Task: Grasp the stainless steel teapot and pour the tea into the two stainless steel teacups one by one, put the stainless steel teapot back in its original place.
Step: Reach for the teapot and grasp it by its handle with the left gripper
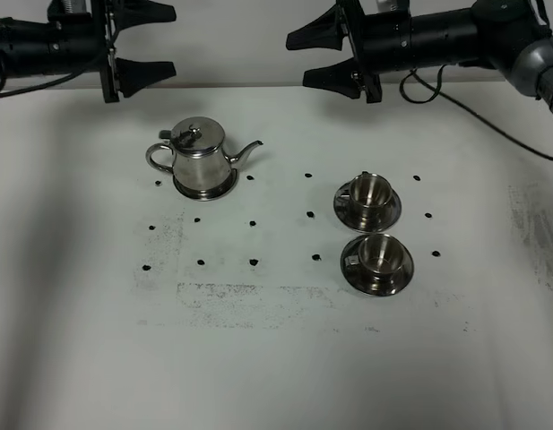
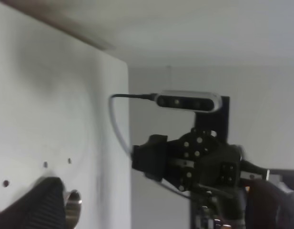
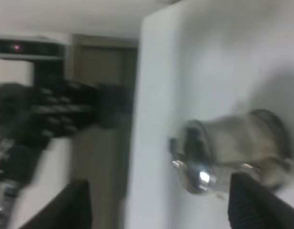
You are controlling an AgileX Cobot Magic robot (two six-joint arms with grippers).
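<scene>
Sitting apart: teapot (image 1: 201, 161), 2 teacups (image 1: 369, 191).

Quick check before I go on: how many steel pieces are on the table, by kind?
Teapot: 1
Cups: 2
Saucers under the cups: 2
Total: 5

One teapot (image 1: 201, 154), two teacups (image 1: 375, 189) (image 1: 381, 253), two saucers (image 1: 393, 213) (image 1: 375, 287).
</scene>
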